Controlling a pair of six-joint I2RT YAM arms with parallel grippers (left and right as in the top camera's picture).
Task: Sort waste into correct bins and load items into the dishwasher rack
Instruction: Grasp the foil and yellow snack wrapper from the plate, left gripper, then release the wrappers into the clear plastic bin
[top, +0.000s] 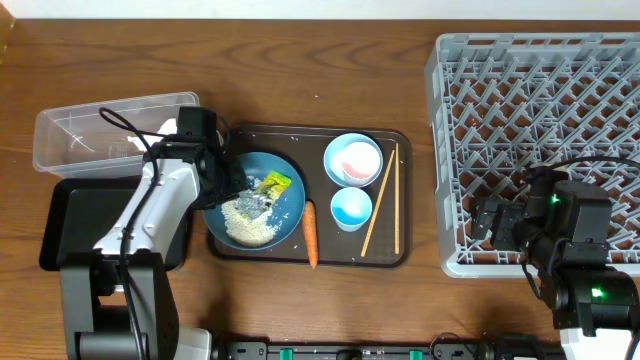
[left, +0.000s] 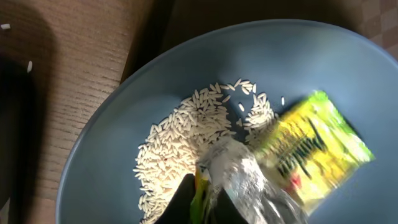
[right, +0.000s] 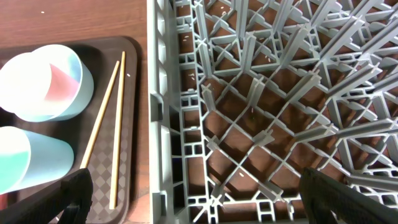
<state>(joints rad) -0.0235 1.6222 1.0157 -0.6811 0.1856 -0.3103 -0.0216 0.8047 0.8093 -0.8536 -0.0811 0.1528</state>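
**Overhead and wrist views: left pincer closed on a crumpled wrapper over the blue plate**

The left gripper (top: 238, 195) reaches down over the blue plate (top: 290, 215), which sits at the left end of the brown serving tray (top: 340, 252). In the left wrist view its dark fingers (left: 180, 199) are pressed together on a crumpled wrapper (left: 242, 180). The wrapper's silvery inner side faces the camera, and a thin green-yellow edge shows against the finger. Its long axis runs from the fingers up toward the middle of the plate.

Just beside the silvery part lies the same wrapper's flat printed part. It is bright yellow with green borders and dark lettering, and its long axis is tilted from lower left to upper right in that view. The wrapper lies at the edge of the rice (left: 180, 137), a loose white heap spread across the plate's centre. A few stray grains lie on the wooden table (left: 74, 50).

The carrot (top: 311, 235) lies on the brown tray against the plate's right rim. Its long axis runs front to back, with the thin tip toward the near edge.

Right of it stand two light-blue bowls (top: 353, 160), one behind the other. The chopsticks (right: 117, 124) lie beyond them: one runs parallel to the tray's right rim and the other slants, so their far ends are close and their near ends spread.

The right gripper (right: 211, 202) hangs over the rack (top: 540, 110) at its near left corner, jaws spread wide and holding nothing.

The clear box (top: 70, 140) and the black tray (top: 60, 225) sit at the far left.
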